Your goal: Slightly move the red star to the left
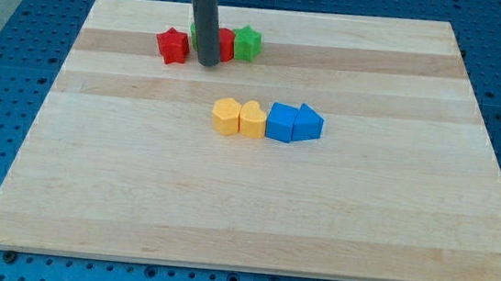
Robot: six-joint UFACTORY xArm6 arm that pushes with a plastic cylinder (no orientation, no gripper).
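Camera view, nearest part first: the wooden board (251, 233) lies bare toward the view's bottom; nothing there stands in the way of a push.

Midway up sits a row of four blocks, touching one another: a yellow block with flat sides (225, 117), a yellow heart (252, 119), a blue block (282, 122) of square outline, and a blue block with a peaked top (307, 123); they lie well apart from the work and, I judge, play no part in it.

Farther up, near the view's top, the red star (173, 45) rests at the left of a small cluster; my tip (207, 63) stands just beside it on its right, which is the side a leftward nudge calls for; I cannot tell whether the two touch. Being a bare rod, the tip has nothing to open or close and holds nothing; it can only shove.

Behind the rod a second red block (226, 45) shows only as a sliver, so its shape is unclear; a strip of green at the rod's left edge may be another block, but too little shows to say. A green star (249, 43) sits just right of that red block, seemingly touching it. The rod's upper end is cut off by the frame's top.
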